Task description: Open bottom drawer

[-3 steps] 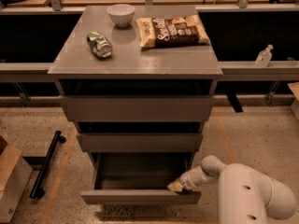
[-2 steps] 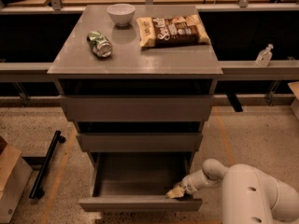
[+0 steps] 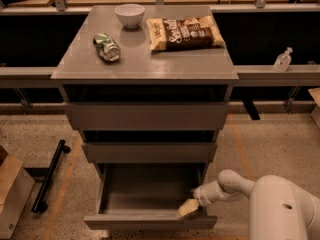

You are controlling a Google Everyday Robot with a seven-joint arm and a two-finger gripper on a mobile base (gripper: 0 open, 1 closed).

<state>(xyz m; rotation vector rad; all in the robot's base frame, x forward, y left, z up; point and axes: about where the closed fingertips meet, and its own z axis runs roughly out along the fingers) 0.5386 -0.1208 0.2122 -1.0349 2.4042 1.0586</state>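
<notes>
The bottom drawer (image 3: 145, 220) of the grey cabinet is pulled out, and its shallow grey tray (image 3: 147, 194) shows empty inside. Its narrow front panel sits near the bottom edge of the camera view. My gripper (image 3: 188, 208) reaches in from the right on a white arm (image 3: 280, 209). Its tan tip rests at the right end of the drawer's front panel, just inside the tray. The middle drawer (image 3: 149, 152) and top drawer (image 3: 146, 116) above are closed.
On the cabinet top (image 3: 145, 64) lie a white bowl (image 3: 129, 14), a crushed green can (image 3: 106, 46) and a bag of chips (image 3: 184, 32). A black bar (image 3: 49, 176) and a cardboard box (image 3: 12, 194) lie on the floor at left. A clear bottle (image 3: 282, 60) stands on the right ledge.
The bottom drawer has slid further out toward the camera, and my gripper has moved forward with its front panel.
</notes>
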